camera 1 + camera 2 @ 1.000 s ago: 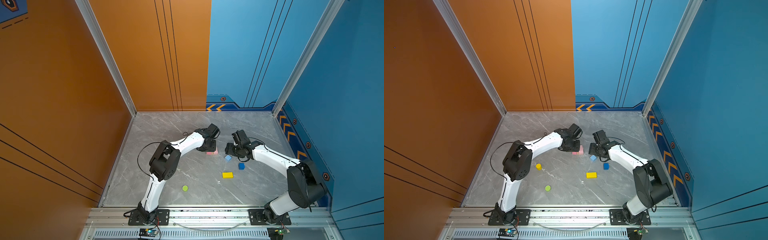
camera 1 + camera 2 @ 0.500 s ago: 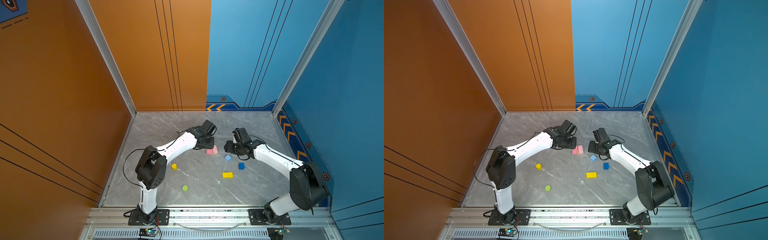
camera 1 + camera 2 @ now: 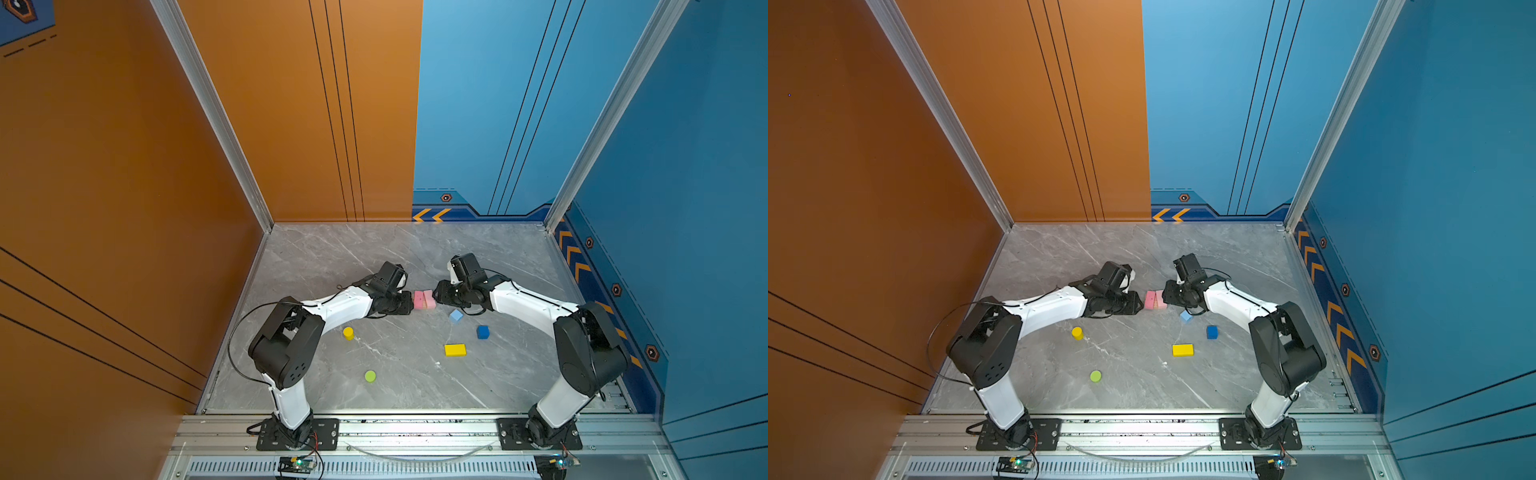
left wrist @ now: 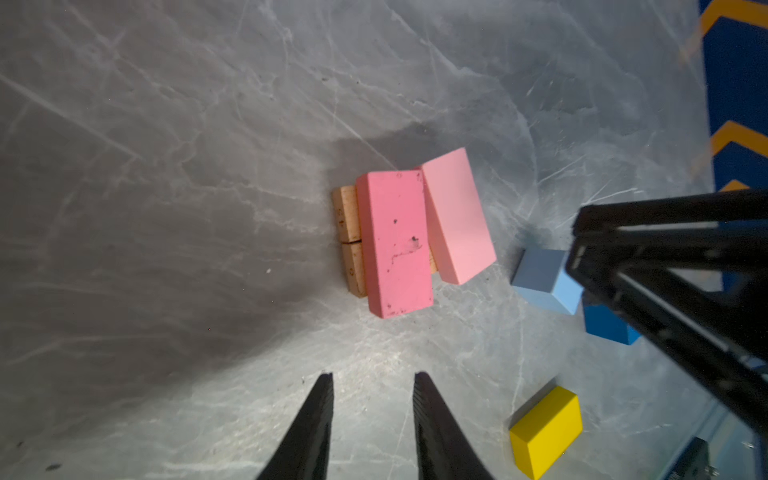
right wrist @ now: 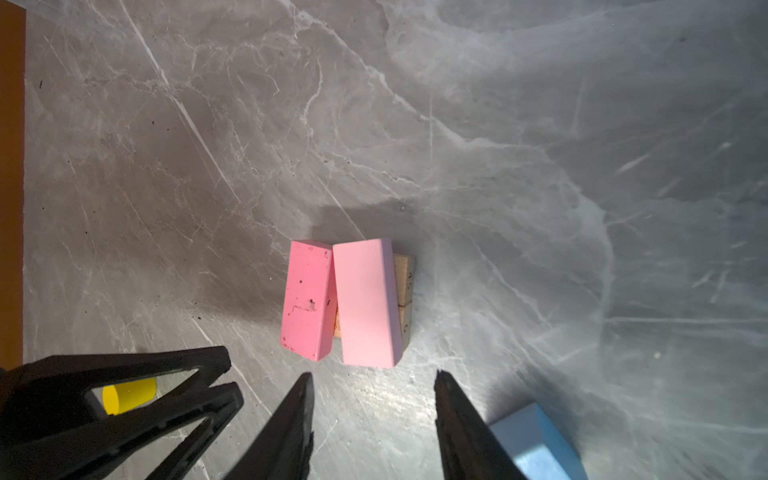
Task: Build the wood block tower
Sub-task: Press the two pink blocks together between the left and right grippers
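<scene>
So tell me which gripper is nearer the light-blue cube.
Right. The right gripper hangs just beside the light-blue cube, to the right of the pink bars in a top view. The left gripper sits across the pink bars, farther off.

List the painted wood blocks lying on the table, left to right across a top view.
Yellow wooden cylinder → lime-green wooden cylinder → darker pink wooden bar → paler pink wooden bar → light-blue wooden cube → dark-blue wooden cube. Yellow wooden brick left out: it overlaps the light-blue cube's span.
</scene>
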